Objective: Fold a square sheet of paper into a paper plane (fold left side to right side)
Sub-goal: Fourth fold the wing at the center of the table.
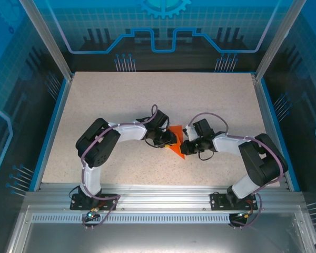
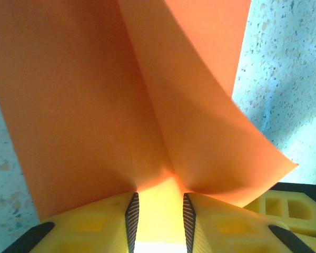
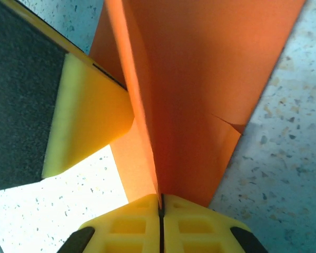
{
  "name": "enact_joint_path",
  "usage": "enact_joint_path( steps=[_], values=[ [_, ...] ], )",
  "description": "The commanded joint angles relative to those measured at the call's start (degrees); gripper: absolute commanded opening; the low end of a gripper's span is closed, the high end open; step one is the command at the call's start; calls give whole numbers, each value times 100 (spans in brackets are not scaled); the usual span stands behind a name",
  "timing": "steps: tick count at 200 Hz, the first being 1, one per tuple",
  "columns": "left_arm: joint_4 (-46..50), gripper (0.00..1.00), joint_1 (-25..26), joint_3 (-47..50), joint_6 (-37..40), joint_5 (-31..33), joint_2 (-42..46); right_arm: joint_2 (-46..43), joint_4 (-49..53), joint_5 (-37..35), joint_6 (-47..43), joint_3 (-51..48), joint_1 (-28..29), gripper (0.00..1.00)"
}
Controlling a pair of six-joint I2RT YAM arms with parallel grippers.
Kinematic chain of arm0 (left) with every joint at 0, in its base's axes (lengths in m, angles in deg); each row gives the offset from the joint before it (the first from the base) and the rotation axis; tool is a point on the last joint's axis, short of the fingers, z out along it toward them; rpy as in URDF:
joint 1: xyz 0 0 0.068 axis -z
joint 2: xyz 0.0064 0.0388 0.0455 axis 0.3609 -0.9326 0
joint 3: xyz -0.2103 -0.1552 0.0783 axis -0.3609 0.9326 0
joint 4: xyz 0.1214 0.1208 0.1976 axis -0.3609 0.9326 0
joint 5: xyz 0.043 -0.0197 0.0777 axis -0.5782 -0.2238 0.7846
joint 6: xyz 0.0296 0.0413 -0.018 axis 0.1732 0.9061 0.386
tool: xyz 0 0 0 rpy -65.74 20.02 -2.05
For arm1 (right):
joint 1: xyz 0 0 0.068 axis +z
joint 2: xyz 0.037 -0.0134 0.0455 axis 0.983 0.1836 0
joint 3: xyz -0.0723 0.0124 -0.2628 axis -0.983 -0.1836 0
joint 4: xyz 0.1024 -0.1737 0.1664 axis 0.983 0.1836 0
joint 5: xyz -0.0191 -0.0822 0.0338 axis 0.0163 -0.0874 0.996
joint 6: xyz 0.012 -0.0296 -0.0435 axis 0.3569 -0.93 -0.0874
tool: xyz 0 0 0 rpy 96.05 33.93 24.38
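Observation:
The orange sheet of paper [image 1: 176, 146] lies at the table's middle, folded into a pointed shape, between both grippers. My left gripper [image 1: 169, 138] meets it from the left. In the left wrist view the paper [image 2: 95, 105] rises over the left gripper [image 2: 159, 203] in two curved flaps, their crease running to the gap between the parted pads. My right gripper [image 1: 185, 147] comes from the right. In the right wrist view the right gripper [image 3: 160, 199] is shut on the edge of a raised paper [image 3: 210, 79] flap. A left fingertip [image 3: 89, 110] touches the paper's far side.
The speckled table [image 1: 147, 100] has blue raised edges [image 1: 51, 126] left and right and an aluminium rail [image 1: 158, 192] at the near edge, where both arm bases are bolted. Bare tabletop stretches around the paper on all sides.

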Motion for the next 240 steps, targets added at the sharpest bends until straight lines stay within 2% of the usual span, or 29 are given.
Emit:
enact_joint_path(
  steps=[1,49,172,240],
  values=[
    [95,33,22,-146,16,-19,-168,99,-120,287,94,-143,-152,7],
    [135,33,22,-144,14,-1,-190,196,-355,687,205,-265,-363,8],
    [426,33,21,-247,209,63,337,568,-326,956,346,-232,-670,8],
    [409,26,28,-703,288,-207,3,640,-321,949,372,-234,-733,8]
  ],
)
